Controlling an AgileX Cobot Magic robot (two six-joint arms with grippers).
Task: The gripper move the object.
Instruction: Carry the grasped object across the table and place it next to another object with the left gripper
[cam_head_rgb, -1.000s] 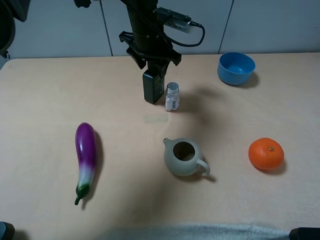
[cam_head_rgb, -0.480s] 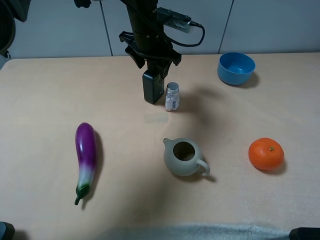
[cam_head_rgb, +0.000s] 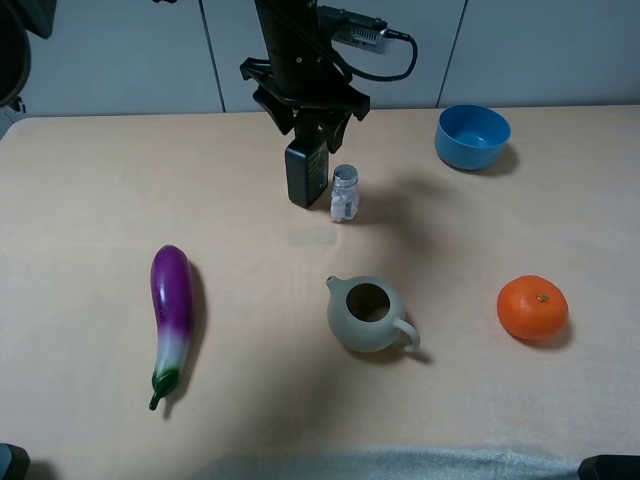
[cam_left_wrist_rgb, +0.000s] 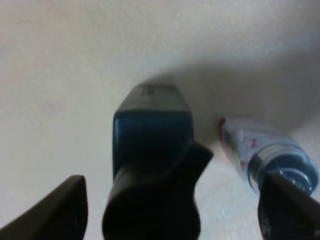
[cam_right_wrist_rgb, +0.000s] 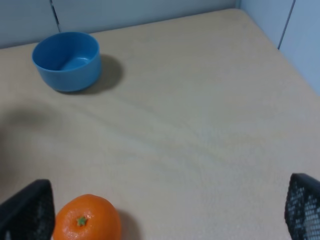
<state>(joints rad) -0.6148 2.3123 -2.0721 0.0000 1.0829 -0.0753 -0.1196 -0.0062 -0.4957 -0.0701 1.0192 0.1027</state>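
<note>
Black gripper (cam_head_rgb: 312, 130) hangs over the dark pump bottle (cam_head_rgb: 303, 178), upright on the table (cam_head_rgb: 100, 180) just beside a clear shaker (cam_head_rgb: 344, 196); jaws open, straddling its pump head (cam_left_wrist_rgb: 155, 197) untouched. Best moved straight vertically, sparing the shaker

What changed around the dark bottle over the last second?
The left gripper edged slightly up and rightward in the high view, above the dark pump bottle; its fingers stand clear of it. Bottle, shaker, teapot, eggplant, orange and bowl stayed put.
</note>
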